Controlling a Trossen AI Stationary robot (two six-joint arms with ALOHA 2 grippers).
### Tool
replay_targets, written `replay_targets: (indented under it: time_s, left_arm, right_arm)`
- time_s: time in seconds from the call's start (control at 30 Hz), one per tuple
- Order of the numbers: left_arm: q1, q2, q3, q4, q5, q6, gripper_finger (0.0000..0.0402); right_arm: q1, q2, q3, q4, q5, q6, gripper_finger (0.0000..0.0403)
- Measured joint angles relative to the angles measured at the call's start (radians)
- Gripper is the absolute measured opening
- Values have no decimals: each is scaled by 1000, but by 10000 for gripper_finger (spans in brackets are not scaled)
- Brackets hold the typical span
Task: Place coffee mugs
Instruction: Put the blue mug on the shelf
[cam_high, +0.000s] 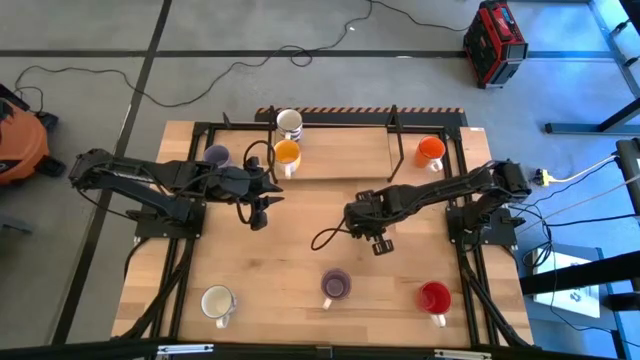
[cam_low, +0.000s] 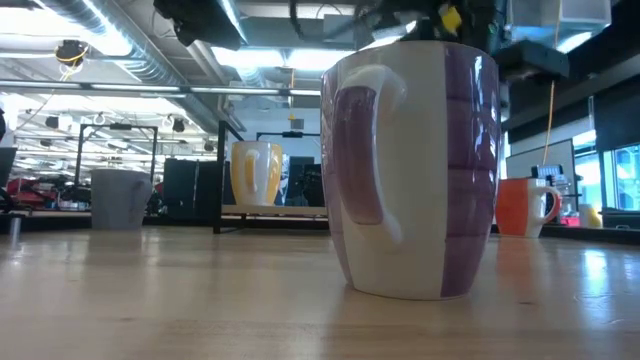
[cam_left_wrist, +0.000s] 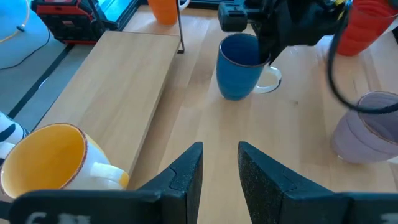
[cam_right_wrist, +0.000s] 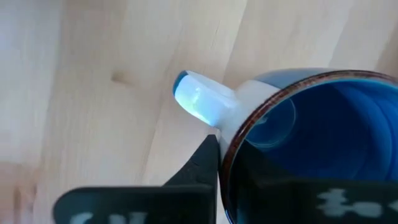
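My right gripper (cam_high: 376, 238) is at mid-table, over the blue mug (cam_left_wrist: 239, 65), which it hides in the high view. My left gripper (cam_left_wrist: 221, 167) is open and hovers left of centre (cam_high: 258, 207), touching nothing. The white mug and the yellow-orange mug stand on the raised board, and the orange mug stands on the table right of the board. The grey-lavender mug (cam_high: 216, 157) stands left of it. Near the front edge stand the cream mug (cam_high: 217, 302), the purple mug (cam_high: 336, 285) and the red mug (cam_high: 435, 297). My right gripper holds the blue mug by its rim (cam_right_wrist: 231, 142) right beside the white handle (cam_right_wrist: 199, 99), coming from above. One finger (cam_right_wrist: 208, 158) lies against the outside of the wall; the other is hidden. The mug is upright; in the left wrist view its base (cam_left_wrist: 236, 94) looks to be on the table.
A raised wooden board (cam_high: 345, 155) with black frame posts (cam_high: 396, 140) runs along the far side. Black frame rails (cam_high: 185, 270) line both table sides. Open wood lies between the two grippers and in front of them. The purple mug (cam_low: 415, 170) fills the low view.
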Motion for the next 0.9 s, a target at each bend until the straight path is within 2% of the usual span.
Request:
replay_targets:
  time_s: [0.17,0.43,0.8,0.9]
  left_arm:
    - [0,-43,13,-18,32,-8,95]
    - [0,-139,58,-59,40,-33,95]
    - [0,-142,58,-65,63,-47,95]
    - [0,-142,58,-68,60,-70,95]
  right_arm:
    - [-25,-1,151,-73,2,-90,8]
    - [-135,6,389,-156,56,-313,4]
    - [-351,90,580,-172,72,-510,2]
    - [-414,143,632,-175,27,-540,2]
